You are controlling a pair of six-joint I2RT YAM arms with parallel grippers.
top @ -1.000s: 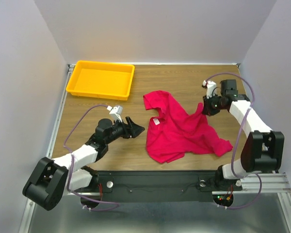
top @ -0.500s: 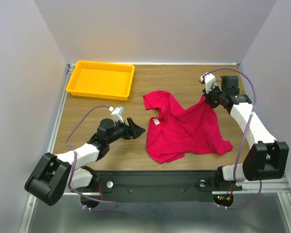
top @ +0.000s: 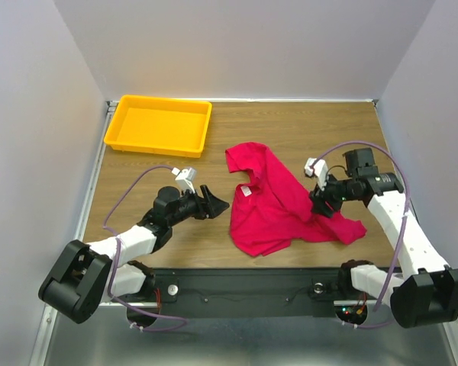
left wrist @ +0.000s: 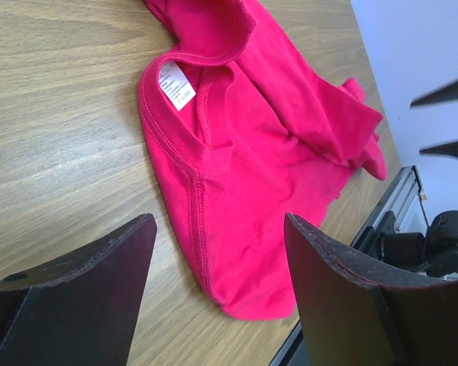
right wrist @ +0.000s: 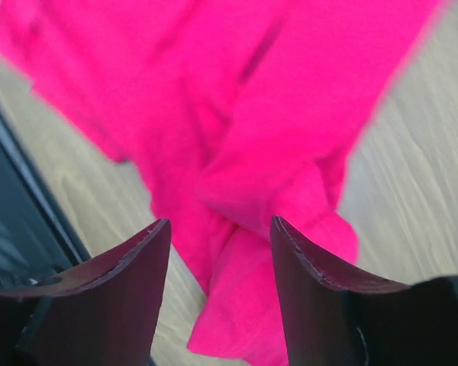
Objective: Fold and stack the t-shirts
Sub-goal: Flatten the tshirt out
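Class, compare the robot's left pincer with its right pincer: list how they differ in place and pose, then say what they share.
Place: the left pincer is over bare table, left of the t-shirt; the right pincer is over the t-shirt's right side.
Pose: the left pincer points across the table toward the t-shirt; the right pincer points down at it.
Shared: both are open, and neither pinches cloth.
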